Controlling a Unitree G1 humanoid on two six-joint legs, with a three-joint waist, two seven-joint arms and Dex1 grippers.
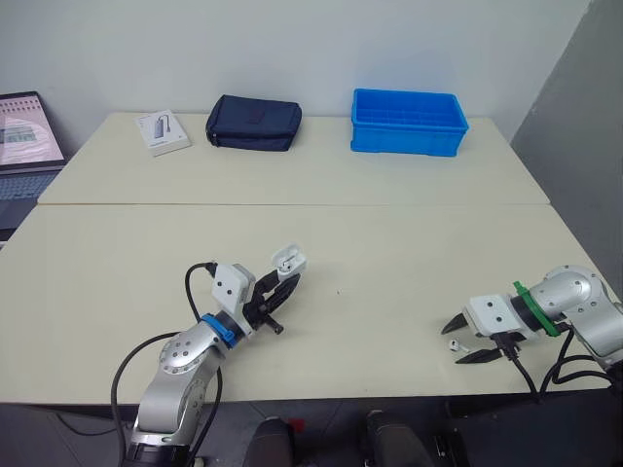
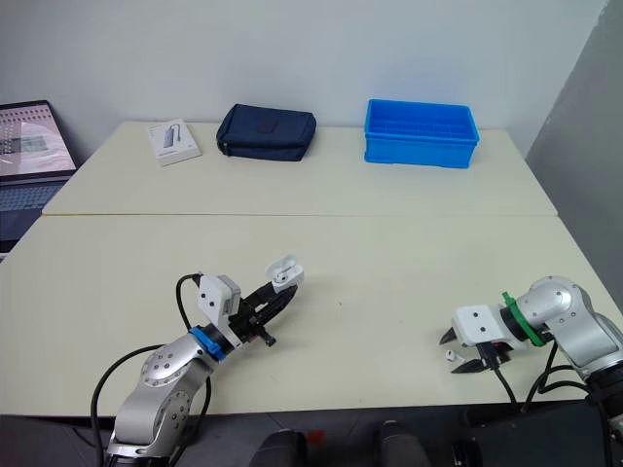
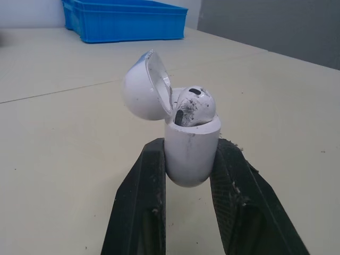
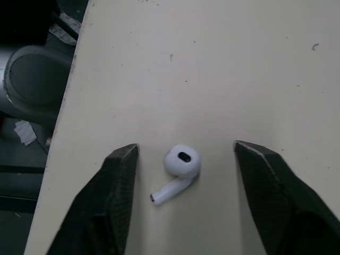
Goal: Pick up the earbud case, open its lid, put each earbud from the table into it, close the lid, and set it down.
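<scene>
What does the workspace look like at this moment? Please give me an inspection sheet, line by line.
Surface: pale table, two boards joined at a seam.
Job's things: earbud case with lid open, one earbud inside; second earbud lying on the table near its front edge.
Clutter: dark pouch, blue bin, small white box, all at the far side.
Grippers: left gripper shut on the earbud case; right gripper open, astride the second earbud.
Cables: black cable by the left arm, another by the right.
Surroundings: laptop at left, white wall behind.
</scene>
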